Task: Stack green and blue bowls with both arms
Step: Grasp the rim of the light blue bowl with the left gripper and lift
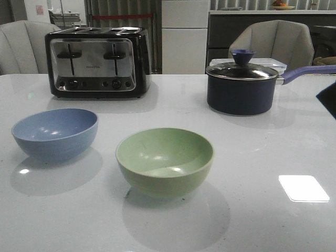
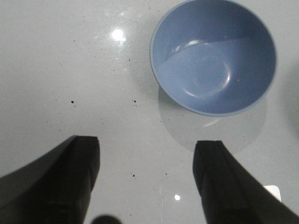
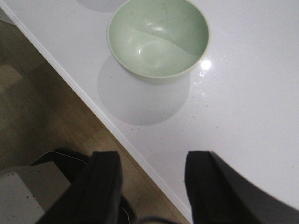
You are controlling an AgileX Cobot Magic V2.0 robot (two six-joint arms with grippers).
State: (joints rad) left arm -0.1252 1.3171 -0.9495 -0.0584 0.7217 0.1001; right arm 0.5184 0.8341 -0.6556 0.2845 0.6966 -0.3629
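Note:
The dusty blue bowl [image 1: 55,133] sits upright and empty on the white table at the left. The sage green bowl [image 1: 165,161] sits upright and empty near the middle, to the right of the blue one, apart from it. In the left wrist view the blue bowl [image 2: 213,55] lies beyond my left gripper [image 2: 148,144], which is open and empty above bare table. In the right wrist view the green bowl [image 3: 158,38] lies beyond my right gripper [image 3: 152,158], which is open and empty over the table's front edge. Only a tip of my right gripper shows in the front view, at the right edge.
A black and chrome toaster [image 1: 97,62] stands at the back left. A dark lidded saucepan [image 1: 242,87] with a purple handle stands at the back right. The table's front edge [image 3: 117,133] and wooden floor [image 3: 42,107] show in the right wrist view.

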